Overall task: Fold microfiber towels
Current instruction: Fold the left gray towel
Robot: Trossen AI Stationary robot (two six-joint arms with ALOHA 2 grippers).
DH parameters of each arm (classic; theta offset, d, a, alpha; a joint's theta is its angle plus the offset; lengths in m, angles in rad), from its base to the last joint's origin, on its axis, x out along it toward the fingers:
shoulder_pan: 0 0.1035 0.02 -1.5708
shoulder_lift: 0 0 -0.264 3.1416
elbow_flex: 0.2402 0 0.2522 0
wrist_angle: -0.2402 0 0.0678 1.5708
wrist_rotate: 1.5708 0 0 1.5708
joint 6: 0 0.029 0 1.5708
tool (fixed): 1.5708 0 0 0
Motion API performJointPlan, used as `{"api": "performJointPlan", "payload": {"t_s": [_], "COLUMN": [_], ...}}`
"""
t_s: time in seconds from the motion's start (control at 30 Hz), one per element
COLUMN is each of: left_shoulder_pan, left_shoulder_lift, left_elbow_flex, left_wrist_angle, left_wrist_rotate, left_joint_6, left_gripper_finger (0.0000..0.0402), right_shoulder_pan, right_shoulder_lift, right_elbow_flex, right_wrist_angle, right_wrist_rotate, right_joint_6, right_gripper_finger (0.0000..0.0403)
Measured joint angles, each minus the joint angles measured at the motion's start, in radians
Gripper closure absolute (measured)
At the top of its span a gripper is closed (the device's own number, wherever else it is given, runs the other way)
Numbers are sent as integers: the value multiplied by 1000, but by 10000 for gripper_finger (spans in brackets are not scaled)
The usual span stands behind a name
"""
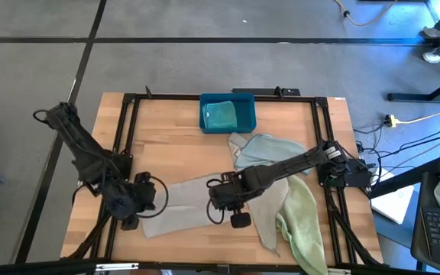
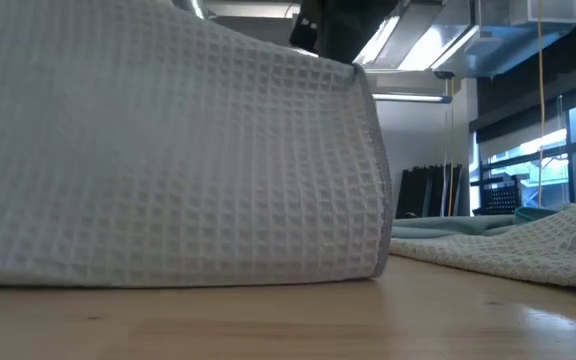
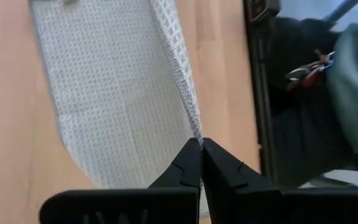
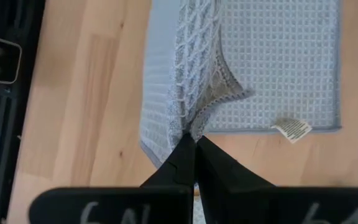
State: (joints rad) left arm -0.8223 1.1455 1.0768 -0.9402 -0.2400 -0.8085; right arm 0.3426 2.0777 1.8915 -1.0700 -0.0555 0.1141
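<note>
Grey waffle-weave towel [image 2: 168, 150], seen close up, filling the frame's left.
You see its hemmed edge meeting the wooden table [image 2: 288, 325]; more cloths [image 2: 508, 245] lie lower right.

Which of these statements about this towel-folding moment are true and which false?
1. Both hands are shut on the grey towel: left hand, right hand. True.
2. The blue bin is empty. False: a teal towel lies inside.
3. A pale green towel lies on the right part of the table. True.
4. The grey towel lies fully flat. False: its pinched edges are lifted.
</note>
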Motion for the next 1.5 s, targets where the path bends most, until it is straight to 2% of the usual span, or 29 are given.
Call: {"api": "performJointPlan", "payload": {"t_s": [0.17, 0.4, 0.53, 0.7, 0.93, 1.0, 1.17, 1.27, 1.33, 1.5], "left_shoulder_pan": [7, 24, 24, 24, 22, 22, 44, 57, 61, 63], "left_shoulder_lift": [0, 0, 0, 0, 0, 0, -14, -43, -71, -104], "left_elbow_flex": [-121, -272, -328, -342, -342, -342, -343, -341, -341, -341], "left_wrist_angle": [98, 81, 93, 87, 87, 86, 74, 84, 85, 87], "left_wrist_rotate": [29, 64, 84, 96, 91, 98, 292, 335, 327, 229], "left_joint_6": [-3, -136, -158, -145, -154, -159, -196, -232, -249, -262], "left_gripper_finger": [401, 401, 401, 401, 401, 401, 401, 401, 401, 401], "right_shoulder_pan": [-2, -45, -83, -131, -175, -188, -204, -210, -210, -209], "right_shoulder_lift": [0, 0, 12, 52, 70, 70, 71, 69, 69, 69], "right_elbow_flex": [0, 0, 1, -35, -189, -218, -233, -230, -230, -230], "right_wrist_angle": [1, 17, 38, 108, 270, 293, 258, 260, 260, 268], "right_wrist_rotate": [6, 201, 200, 120, 113, 143, 243, 274, 273, 273], "right_joint_6": [-19, -15, -15, -39, -95, -93, -98, -119, -125, -128], "right_gripper_finger": [395, 395, 395, 395, 395, 395, 395, 395, 395, 395]}}
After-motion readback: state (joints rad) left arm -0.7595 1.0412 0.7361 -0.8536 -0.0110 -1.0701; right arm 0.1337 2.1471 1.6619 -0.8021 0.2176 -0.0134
